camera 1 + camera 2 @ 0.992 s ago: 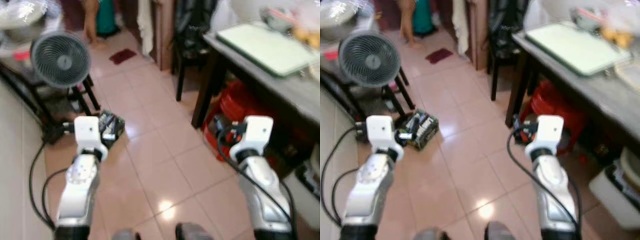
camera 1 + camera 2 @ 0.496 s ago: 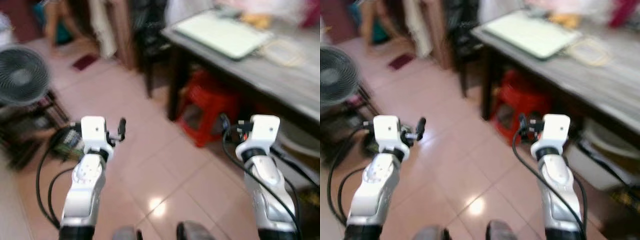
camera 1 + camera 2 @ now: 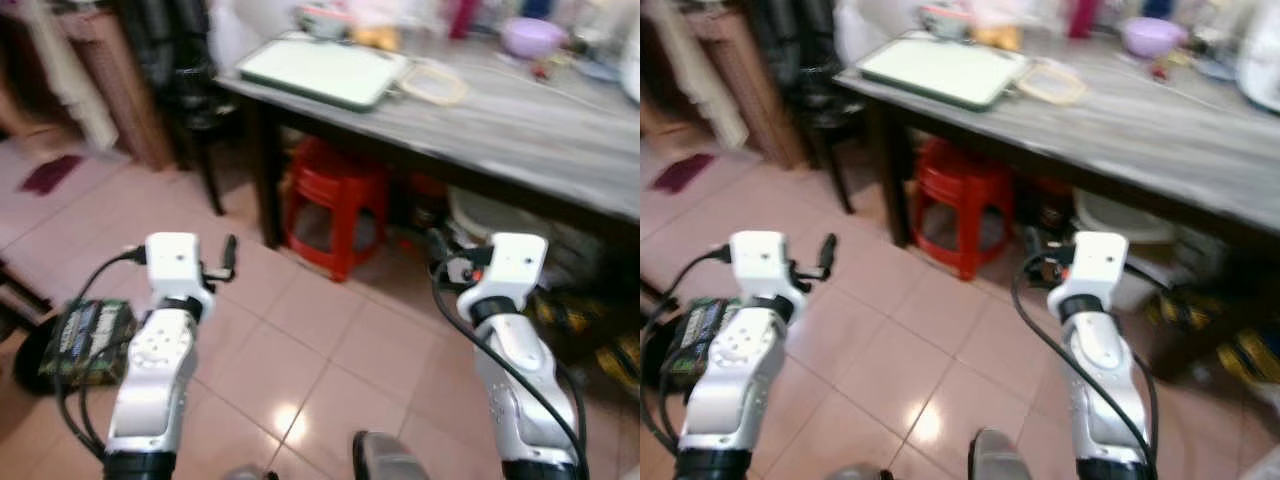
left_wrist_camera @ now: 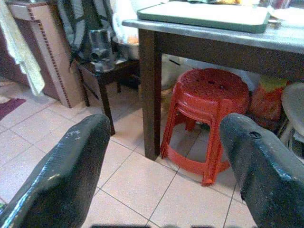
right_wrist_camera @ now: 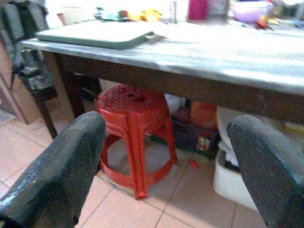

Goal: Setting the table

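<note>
- Standing across the upper right of the head view, a grey-topped table (image 3: 560, 130) on dark legs carries a pale green tray (image 3: 322, 72) at its left end, with a cream ring-shaped mat (image 3: 433, 82) just beside the tray.
- At the table's far edge, near the top of the frame, sit a purple bowl (image 3: 531, 36) and some blurred yellow items.
- Under the table, near its left leg, a red plastic stool (image 3: 335, 200) stands on the pink tiled floor (image 3: 330, 350).
- Lower left, the left gripper (image 4: 161, 156) hovers over the tiles, fingers spread wide and empty.
- Lower right, the right gripper (image 5: 164, 161) is likewise wide apart, holding nothing, pointed at the stool.
- A dark chair (image 3: 185, 90) stands left of the table.
</note>
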You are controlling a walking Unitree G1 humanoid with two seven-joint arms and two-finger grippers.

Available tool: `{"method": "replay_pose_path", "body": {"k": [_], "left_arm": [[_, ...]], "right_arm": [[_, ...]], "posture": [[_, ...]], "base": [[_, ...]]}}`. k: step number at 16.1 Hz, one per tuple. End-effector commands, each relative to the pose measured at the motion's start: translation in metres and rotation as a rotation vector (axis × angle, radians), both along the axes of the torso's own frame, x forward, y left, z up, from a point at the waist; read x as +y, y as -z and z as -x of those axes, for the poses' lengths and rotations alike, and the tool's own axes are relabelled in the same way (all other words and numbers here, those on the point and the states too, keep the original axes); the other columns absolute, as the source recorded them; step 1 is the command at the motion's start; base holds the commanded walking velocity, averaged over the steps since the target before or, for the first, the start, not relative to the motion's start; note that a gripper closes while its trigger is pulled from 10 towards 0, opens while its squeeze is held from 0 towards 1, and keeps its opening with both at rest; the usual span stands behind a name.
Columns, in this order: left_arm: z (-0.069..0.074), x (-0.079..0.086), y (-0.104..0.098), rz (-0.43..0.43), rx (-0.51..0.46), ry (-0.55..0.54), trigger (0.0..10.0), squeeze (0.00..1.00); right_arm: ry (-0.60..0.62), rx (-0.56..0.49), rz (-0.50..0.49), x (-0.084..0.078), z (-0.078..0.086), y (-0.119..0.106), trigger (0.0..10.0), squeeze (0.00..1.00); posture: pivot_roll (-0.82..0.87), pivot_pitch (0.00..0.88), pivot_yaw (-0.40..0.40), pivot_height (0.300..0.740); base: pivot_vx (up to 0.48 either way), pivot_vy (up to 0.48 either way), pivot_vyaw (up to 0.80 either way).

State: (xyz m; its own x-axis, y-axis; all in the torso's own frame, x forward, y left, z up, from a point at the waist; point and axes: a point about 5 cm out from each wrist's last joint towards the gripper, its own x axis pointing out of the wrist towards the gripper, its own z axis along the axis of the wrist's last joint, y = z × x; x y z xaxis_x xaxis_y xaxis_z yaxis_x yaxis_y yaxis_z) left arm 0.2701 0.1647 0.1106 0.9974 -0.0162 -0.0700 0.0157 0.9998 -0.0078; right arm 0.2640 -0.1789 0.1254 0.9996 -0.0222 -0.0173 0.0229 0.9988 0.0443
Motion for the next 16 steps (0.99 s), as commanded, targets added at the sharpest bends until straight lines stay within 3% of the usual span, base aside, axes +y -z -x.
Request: {"method": "replay_pose_path", "body": {"k": [1, 10, 14, 16], "left_arm": [[-0.0008, -0.0024, -0.0011, 0.002, -0.004, 0.007, 10.0, 0.00], [0.0020, -0.0039, -0.0073, -0.031, -0.056, -0.012, 10.0, 0.00], [0.0044, -0.0092, -0.0060, -0.021, -0.031, 0.053, 10.0, 0.00], [0.0045, -0.0095, -0.0069, -0.022, -0.032, 0.055, 10.0, 0.00]], "right_arm": [[0.015, -0.003, 0.007, -0.0036, -0.0004, -0.0018, 10.0, 0.00], [0.016, -0.008, 0.010, -0.0043, 0.0003, -0.0041, 10.0, 0.00], [0.016, -0.016, -0.006, -0.0024, 0.0021, -0.0052, 10.0, 0.00], [0.016, -0.017, -0.005, -0.0022, 0.0021, -0.0058, 10.0, 0.00]], "posture": [[-0.02, 0.067, 0.057, 0.740], [-0.02, 0.073, 0.053, 0.740], [-0.02, 0.073, 0.054, 0.740], [-0.02, 0.075, 0.055, 0.740]], "base": [[0.000, 0.266, -0.80], [0.000, 0.030, -0.80], [0.000, 0.000, -0.80], [0.000, -0.292, 0.00]]}}
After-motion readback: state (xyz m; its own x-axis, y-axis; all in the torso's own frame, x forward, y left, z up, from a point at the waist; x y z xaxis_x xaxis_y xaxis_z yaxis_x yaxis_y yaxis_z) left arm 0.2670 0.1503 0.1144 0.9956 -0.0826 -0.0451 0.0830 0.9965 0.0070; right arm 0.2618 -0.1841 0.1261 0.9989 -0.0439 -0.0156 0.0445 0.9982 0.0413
